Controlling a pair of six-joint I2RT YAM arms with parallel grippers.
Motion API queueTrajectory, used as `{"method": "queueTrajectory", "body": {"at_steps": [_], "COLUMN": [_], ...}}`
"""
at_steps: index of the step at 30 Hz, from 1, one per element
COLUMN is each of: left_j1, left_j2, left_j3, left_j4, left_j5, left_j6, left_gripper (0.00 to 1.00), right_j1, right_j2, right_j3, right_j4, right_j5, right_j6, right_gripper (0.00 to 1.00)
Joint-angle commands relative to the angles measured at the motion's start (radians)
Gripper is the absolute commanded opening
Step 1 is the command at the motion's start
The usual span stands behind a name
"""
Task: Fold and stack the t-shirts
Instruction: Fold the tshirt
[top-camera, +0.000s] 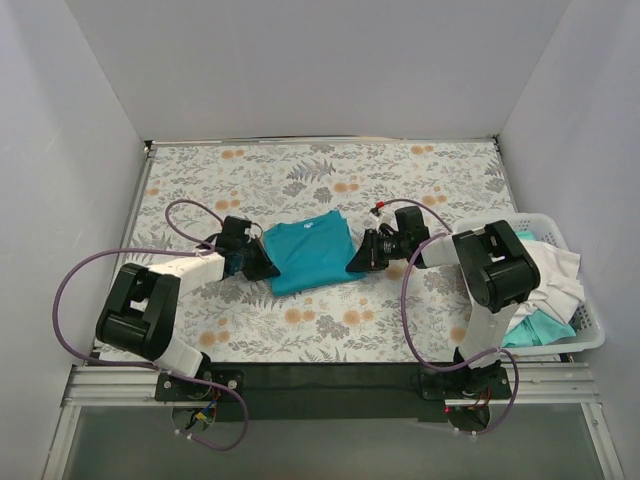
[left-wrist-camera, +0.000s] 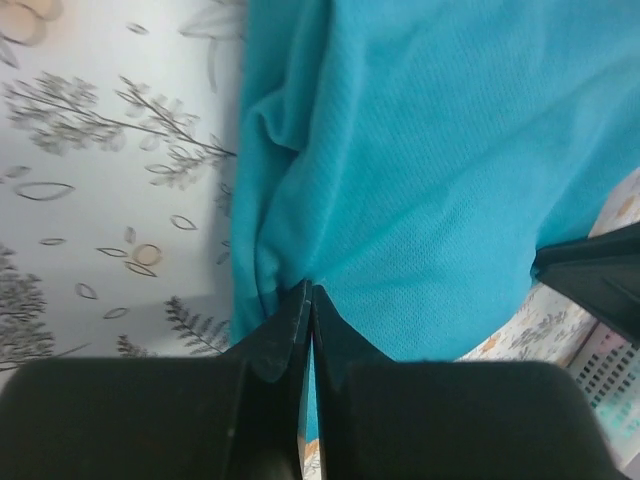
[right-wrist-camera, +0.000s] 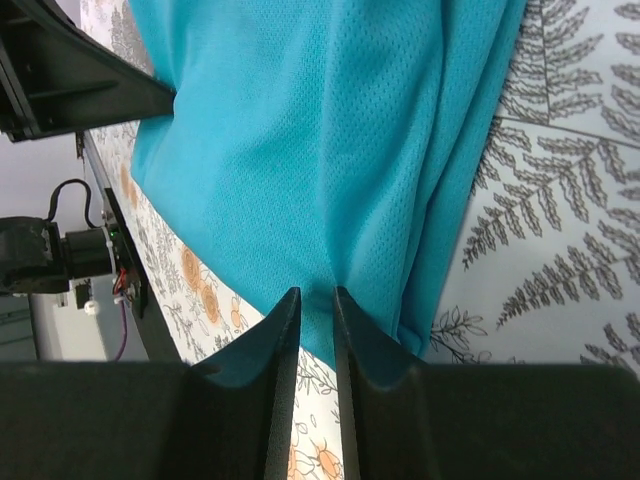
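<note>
A teal-blue t-shirt (top-camera: 310, 250) lies partly folded on the flowered table cover, mid-table. My left gripper (top-camera: 264, 264) is at its left edge; in the left wrist view the gripper (left-wrist-camera: 308, 290) is shut, with a pinch of the teal cloth (left-wrist-camera: 440, 150) between the tips. My right gripper (top-camera: 360, 256) is at the shirt's right edge; in the right wrist view the gripper (right-wrist-camera: 315, 296) has its jaws nearly together, with the teal cloth (right-wrist-camera: 300, 130) between them. White (top-camera: 555, 275) and pale aqua (top-camera: 535, 328) shirts lie in the basket.
A white plastic basket (top-camera: 592, 338) stands at the table's right edge, beside the right arm. The flowered table cover (top-camera: 300, 170) has white walls around it. Purple cables loop from both arms over the table.
</note>
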Motion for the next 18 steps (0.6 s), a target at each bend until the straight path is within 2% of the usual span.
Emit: {"method": "queueTrajectory", "body": {"at_steps": [1,2,5,6,10,13,18], "left_j1": [0.039,0.039,0.039,0.039,0.035,0.016,0.012], "left_j2": [-0.025,-0.027,-0.057,-0.088,-0.181,-0.229,-0.188], "left_j3": [0.013,0.029,0.059,0.065,0.085,0.080,0.037], "left_j4": [-0.039,-0.046,-0.075,-0.083,-0.111,-0.140,-0.181], "left_j5": [-0.041,-0.042,-0.025,-0.019,0.070,0.122,0.146], "left_j6": [0.025,0.038,0.062,0.065,0.061,0.048,0.068], "left_gripper": [0.04,0.04,0.15,0.23,0.39,0.38,0.26], "right_j1": [-0.015,-0.017,-0.006,0.008,0.084,0.158,0.250], "right_j2": [-0.034,-0.063,-0.119,-0.133,-0.169,-0.159,-0.042], "right_j3": [-0.042,-0.039,-0.016,-0.008,0.050,0.110,0.186], "right_j4": [-0.006,-0.008,-0.011,-0.009,-0.008,-0.005,0.017], "right_j5": [0.047,0.036,-0.005,-0.024,-0.036,-0.036,-0.032], "right_j6": [-0.018,-0.015,0.005,0.013,0.053,0.077,0.096], "right_gripper": [0.24,0.24,0.25,0.26,0.27,0.27,0.27]}}
